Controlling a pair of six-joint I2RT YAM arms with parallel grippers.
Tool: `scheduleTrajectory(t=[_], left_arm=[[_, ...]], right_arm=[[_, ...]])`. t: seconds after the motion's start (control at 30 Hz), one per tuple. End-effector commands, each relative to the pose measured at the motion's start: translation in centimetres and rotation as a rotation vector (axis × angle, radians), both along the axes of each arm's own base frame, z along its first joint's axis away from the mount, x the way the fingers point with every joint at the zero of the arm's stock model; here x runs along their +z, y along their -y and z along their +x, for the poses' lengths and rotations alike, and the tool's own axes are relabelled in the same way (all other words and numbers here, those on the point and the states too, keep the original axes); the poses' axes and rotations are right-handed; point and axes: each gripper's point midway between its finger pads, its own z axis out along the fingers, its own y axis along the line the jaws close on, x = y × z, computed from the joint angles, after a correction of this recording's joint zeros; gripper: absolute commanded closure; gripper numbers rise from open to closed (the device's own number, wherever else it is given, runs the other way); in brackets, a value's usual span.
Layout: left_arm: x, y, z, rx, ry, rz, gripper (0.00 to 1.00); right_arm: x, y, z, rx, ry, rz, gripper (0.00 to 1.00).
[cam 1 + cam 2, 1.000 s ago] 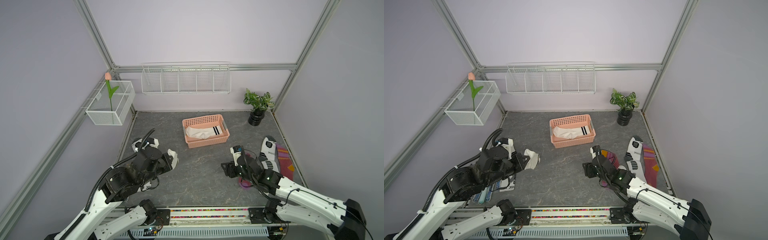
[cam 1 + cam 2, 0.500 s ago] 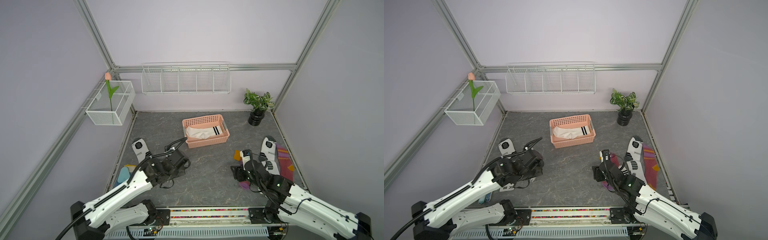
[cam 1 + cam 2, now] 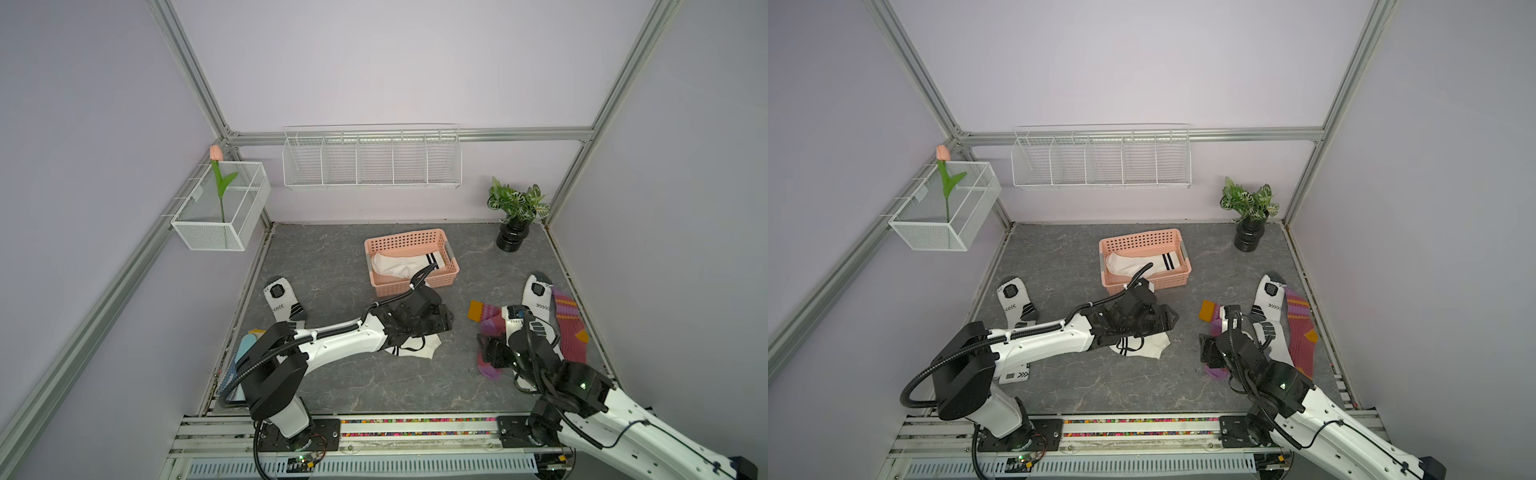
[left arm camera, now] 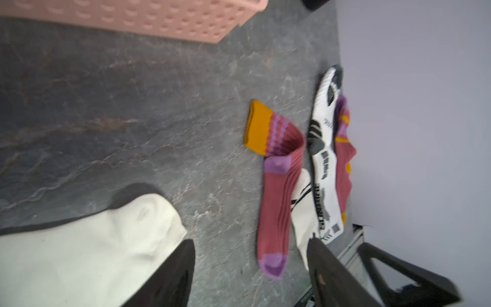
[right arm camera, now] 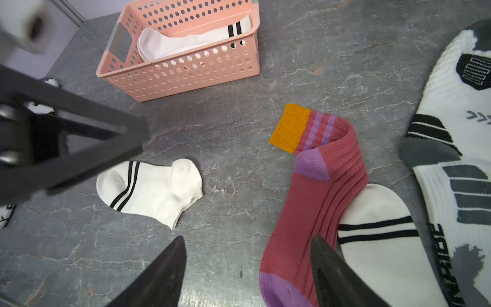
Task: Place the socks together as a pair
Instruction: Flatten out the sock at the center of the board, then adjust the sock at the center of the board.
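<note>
At the far left a white sports sock (image 3: 282,300) with grey and black marks lies flat on the grey floor (image 3: 374,395), near the wall. Towards the middle, the left claw (image 4: 249,240) hangs low with its jaws well apart and nothing between them. A short white sock (image 5: 151,191) with two black stripes lies folded on the floor right under it, and one finger (image 4: 170,276) is over the sock's edge. Behind that, the pink basket (image 3: 405,237) holds another striped white sock (image 3: 397,266). To the right, the right claw (image 5: 247,239) also stands wide open and grips nothing. It hovers over a maroon sock (image 5: 318,202) with an orange cuff, bent at the heel. A third striped white sock (image 5: 377,226) pokes out from under that maroon one. Next comes a second sports sock (image 3: 538,297), lying lengthwise and touching a second maroon sock (image 3: 571,332) at the far right, close to the wall.
</note>
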Motion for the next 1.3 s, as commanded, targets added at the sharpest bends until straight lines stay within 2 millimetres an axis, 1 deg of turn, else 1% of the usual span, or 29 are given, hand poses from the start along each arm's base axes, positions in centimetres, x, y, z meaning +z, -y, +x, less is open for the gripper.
scheduleTrajectory(t=[0.0, 0.07, 0.1, 0.2, 0.23, 0.27, 0.33, 0.43, 0.53, 0.6, 0.7, 0.8, 0.93, 1.03, 1.1, 1.2, 1.27], left_arm=[[0.8, -4.4, 1.6, 0.111, 0.025, 0.033, 0.32], [-0.6, -7.6, 1.8, 0.174, -0.004, 0.058, 0.41], [-1.2, -9.2, 1.7, 0.205, -0.015, 0.072, 0.43], [-2.8, -12.1, 1.2, 0.249, -0.012, 0.103, 0.53], [-3.2, -12.5, 1.0, 0.254, -0.013, 0.102, 0.59], [-3.7, -12.8, 0.8, 0.255, -0.016, 0.098, 0.64], [-4.7, -13.1, 0.4, 0.252, -0.031, 0.104, 0.71], [-6.9, -13.8, -0.1, 0.255, -0.079, 0.135, 0.82], [-9.1, -14.7, -0.3, 0.267, -0.112, 0.174, 0.86], [-10.3, -15.4, -0.3, 0.282, -0.129, 0.206, 0.87], [-11.5, -15.7, -0.3, 0.289, -0.141, 0.212, 0.88], [-12.4, -15.9, -0.5, 0.281, -0.160, 0.243, 0.91], [-13.6, -16.3, -1.1, 0.275, -0.186, 0.268, 0.91], [-14.7, -16.7, -1.9, 0.261, -0.219, 0.296, 0.94], [-15.6, -17.5, -2.6, 0.263, -0.247, 0.329, 0.95], [-16.6, -18.3, -3.3, 0.277, -0.268, 0.343, 0.95], [-17.0, -18.6, -3.7, 0.281, -0.281, 0.349, 0.96]], right_arm=[[-1.1, -0.7, 0.0, 0.008, -0.044, 0.003, 0.29], [-1.3, -2.1, 0.3, 0.042, -0.062, 0.024, 0.34], [-1.5, -3.0, 0.6, 0.065, -0.072, 0.034, 0.39], [-2.2, -6.1, 1.1, 0.135, -0.108, 0.063, 0.47], [-2.5, -6.8, 1.3, 0.144, -0.122, 0.060, 0.48], [-3.0, -7.5, 1.5, 0.153, -0.137, 0.055, 0.52], [-3.9, -9.1, 2.0, 0.171, -0.157, 0.048, 0.58], [-5.2, -11.2, 2.9, 0.189, -0.186, 0.055, 0.61], [-6.7, -13.3, 3.6, 0.208, -0.221, 0.072, 0.64], [-7.9, -14.5, 3.9, 0.215, -0.257, 0.078, 0.65], [-9.5, -15.4, 4.3, 0.208, -0.307, 0.063, 0.67], [-10.9, -15.8, 4.7, 0.198, -0.332, 0.041, 0.69], [-12.5, -15.3, 4.8, 0.170, -0.359, -0.014, 0.71], [-13.3, -14.2, 4.8, 0.140, -0.378, -0.065, 0.74], [-13.6, -13.1, 4.8, 0.115, -0.383, -0.098, 0.75], [-13.9, -11.7, 4.8, 0.091, -0.384, -0.108, 0.75], [-14.2, -11.1, 4.7, 0.087, -0.391, -0.112, 0.75]])
